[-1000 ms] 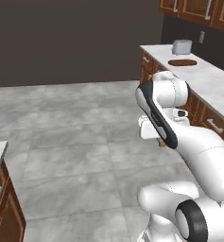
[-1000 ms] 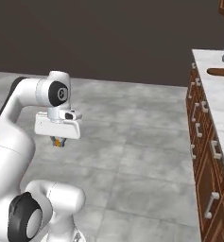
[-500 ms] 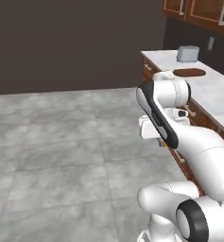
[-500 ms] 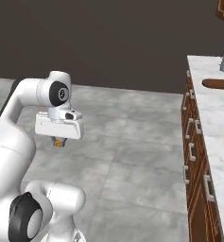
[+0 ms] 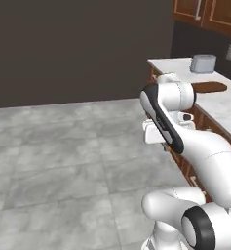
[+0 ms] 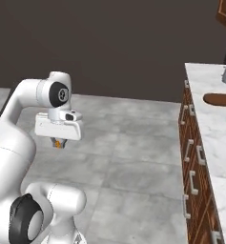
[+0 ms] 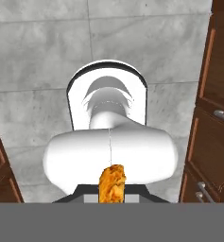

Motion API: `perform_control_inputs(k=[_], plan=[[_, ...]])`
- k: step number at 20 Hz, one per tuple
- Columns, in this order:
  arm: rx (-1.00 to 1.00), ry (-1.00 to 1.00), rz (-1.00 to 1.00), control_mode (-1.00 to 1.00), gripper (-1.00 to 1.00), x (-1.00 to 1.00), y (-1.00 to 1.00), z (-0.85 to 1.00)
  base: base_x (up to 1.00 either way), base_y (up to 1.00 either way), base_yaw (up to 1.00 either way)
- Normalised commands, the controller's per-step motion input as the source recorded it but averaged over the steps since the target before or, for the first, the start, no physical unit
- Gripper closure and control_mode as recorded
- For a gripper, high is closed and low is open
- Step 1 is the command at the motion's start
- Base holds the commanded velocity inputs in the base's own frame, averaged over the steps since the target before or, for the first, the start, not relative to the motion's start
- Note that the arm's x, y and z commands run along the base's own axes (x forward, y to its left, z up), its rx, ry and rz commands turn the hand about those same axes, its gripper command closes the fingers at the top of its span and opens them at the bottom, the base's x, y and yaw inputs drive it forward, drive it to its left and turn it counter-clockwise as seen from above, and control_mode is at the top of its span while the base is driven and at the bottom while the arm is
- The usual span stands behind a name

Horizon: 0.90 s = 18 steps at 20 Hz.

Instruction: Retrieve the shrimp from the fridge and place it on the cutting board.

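The jaws pinched the orange shrimp tight so it would not drop before reaching the far cutting board on the worktop.

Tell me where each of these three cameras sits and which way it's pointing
Left base view: behind the arm on its left, facing forward over floor to the counter with the cutting board; the arm rises lower right.
Right base view: behind on its right, facing forward; the arm rises lower left, its hand shut on the shrimp.
Hand view: on the hand, looking down at the floor past the shrimp.
Shared: both base views show the cutting board.
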Motion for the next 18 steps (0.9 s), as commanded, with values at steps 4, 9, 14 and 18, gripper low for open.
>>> perform_control_inputs(k=[4,9,14,18], plan=[[0.00,0.00,0.00,1.00,1.00,0.00,0.00,0.00,1.00,0.00,-0.31],[0.00,0.00,0.00,1.00,1.00,0.00,0.00,0.00,0.81,0.33,-0.60],[0.00,0.00,0.00,1.00,1.00,0.00,0.00,0.00,0.52,0.62,-0.75],[0.00,0.00,0.00,1.00,1.00,0.00,0.00,0.00,0.48,0.65,-0.76]])
